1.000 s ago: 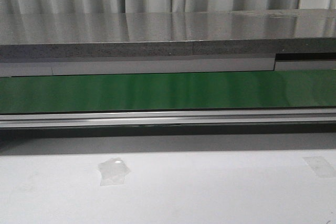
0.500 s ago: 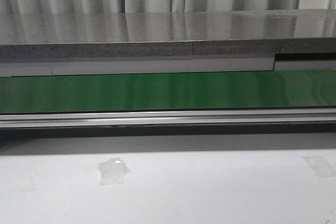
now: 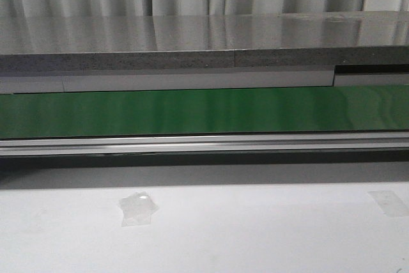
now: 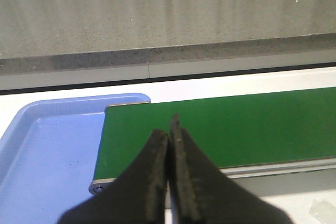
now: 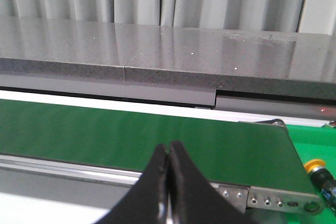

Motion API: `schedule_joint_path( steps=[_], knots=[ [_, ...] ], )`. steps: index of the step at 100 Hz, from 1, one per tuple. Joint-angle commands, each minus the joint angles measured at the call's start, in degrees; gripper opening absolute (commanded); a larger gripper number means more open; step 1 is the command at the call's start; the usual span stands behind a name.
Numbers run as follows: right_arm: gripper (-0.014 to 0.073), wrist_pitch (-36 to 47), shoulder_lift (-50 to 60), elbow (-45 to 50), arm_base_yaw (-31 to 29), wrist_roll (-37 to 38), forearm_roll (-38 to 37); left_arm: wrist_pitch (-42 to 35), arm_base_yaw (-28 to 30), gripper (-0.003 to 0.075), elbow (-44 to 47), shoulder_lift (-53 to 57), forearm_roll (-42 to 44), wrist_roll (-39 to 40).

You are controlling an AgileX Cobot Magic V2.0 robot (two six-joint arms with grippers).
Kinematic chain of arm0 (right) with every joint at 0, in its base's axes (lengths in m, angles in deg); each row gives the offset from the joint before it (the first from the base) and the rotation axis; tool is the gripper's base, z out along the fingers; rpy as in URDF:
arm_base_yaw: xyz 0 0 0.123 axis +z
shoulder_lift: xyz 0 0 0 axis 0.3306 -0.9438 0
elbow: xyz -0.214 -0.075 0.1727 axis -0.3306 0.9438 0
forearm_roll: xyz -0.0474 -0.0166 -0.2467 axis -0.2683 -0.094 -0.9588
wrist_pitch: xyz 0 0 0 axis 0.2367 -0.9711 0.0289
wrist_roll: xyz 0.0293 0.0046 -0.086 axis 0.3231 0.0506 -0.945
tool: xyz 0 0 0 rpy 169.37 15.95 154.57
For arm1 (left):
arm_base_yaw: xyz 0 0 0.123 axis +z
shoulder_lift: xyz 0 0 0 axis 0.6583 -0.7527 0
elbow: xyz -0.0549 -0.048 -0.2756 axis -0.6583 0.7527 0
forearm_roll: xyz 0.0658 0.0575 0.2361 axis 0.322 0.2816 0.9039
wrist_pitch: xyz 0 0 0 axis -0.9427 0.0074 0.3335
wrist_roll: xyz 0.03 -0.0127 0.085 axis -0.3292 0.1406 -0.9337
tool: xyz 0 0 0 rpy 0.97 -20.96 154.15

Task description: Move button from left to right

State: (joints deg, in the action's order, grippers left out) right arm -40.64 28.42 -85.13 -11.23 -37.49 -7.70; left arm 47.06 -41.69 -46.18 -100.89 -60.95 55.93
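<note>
The button, with a round yellow-orange cap on a black body, lies past the belt's right end on a green surface, at the edge of the right wrist view. It does not show in the front view or the left wrist view. My left gripper is shut and empty, in front of the left end of the green conveyor belt. My right gripper is shut and empty, in front of the belt near its right end, left of the button and apart from it. Neither gripper shows in the front view.
A blue tray sits at the belt's left end. The belt runs across the front view, with a metal rail in front, a grey stone ledge behind, and a white table with tape patches.
</note>
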Motion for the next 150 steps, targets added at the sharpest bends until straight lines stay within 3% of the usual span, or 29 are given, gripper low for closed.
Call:
schedule_joint_path(
  steps=[1, 150],
  knots=[
    [-0.0068, 5.18, 1.98, 1.26, 0.08, 0.01, 0.21, -4.6, -0.37, -0.002, -1.56, -0.42, -0.95, 0.02],
    [-0.0068, 5.93, 2.78, 3.82, 0.08, 0.01, 0.78, -4.6, -0.37, -0.002, -1.56, -0.42, -0.95, 0.02]
  ],
)
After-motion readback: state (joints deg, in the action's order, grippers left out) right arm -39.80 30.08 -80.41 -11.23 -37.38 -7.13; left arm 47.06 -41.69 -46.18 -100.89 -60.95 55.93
